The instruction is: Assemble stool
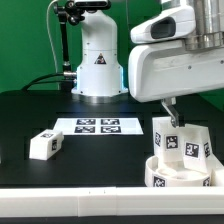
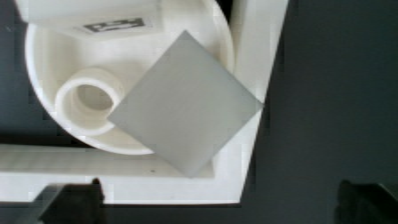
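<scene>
1. Room: the seat (image 1: 178, 178) sits at the lower right of the exterior view, close to the frame's right edge and the front edge of the bench (image 1: 20, 120), so there is little space around it. The left half of the bench is mostly open black surface. Only a loose leg (image 1: 45, 144) lies there at lower left, well apart from the seat.
2. The marker board (image 1: 98, 126) lies flat at centre frame, between the loose leg & seat, in front of the robot base (image 1: 98, 60).
3. A first upright leg (image 1: 165, 137) and a second upright leg (image 1: 196, 147) stand on the seat. The arm's wrist housing (image 1: 170, 60) hangs right over them.
4. End effector (image 2: 214, 203): the wrist view shows dark fingertips (image 2: 71, 200) spread wide w/ part of a white bar & some bench between them, gripping nothing. The ext. view shows only one grey finger of it, so the opening can't be read there.
5. Wrist view only: a white bar (image 2: 267, 60) bent in an L, w/ the seat tucked just beside its corner. A round socket (image 2: 84, 98) is sunk in the seat's face, and a tag (image 2: 116, 25) sits near its rim.
6. A blurred grey face (image 2: 187, 105), four-sided, overlaps the seat rim & bar. Can't tell which leg it belongs to.
7. Materials: the parts are smooth matte white plastic. The seat is a thick disc and the legs are blocky, w/ b/w square tags.
</scene>
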Motion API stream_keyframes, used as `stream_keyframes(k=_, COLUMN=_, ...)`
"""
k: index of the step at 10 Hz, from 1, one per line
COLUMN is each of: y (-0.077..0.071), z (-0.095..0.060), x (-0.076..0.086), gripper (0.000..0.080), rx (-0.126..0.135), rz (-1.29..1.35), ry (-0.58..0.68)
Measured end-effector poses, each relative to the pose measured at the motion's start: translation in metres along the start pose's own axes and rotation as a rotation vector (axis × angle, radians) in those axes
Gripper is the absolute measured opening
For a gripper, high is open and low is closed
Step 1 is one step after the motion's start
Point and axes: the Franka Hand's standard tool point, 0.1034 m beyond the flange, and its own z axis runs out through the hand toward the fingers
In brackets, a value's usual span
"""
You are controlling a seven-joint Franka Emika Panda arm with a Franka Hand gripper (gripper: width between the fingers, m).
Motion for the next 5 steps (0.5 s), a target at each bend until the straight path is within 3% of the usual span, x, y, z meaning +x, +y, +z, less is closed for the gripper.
stream_keyframes(k=1, y=0.000, z=0.000, x=0.000, gripper=0.0649, rx=-0.006, rz=-0.041, ry=-0.001)
stream_keyframes(k=5, y=-0.015, z=0.011, x=-0.001, gripper=0.0649, rx=-0.088, rz=-0.434, ry=-0.005)
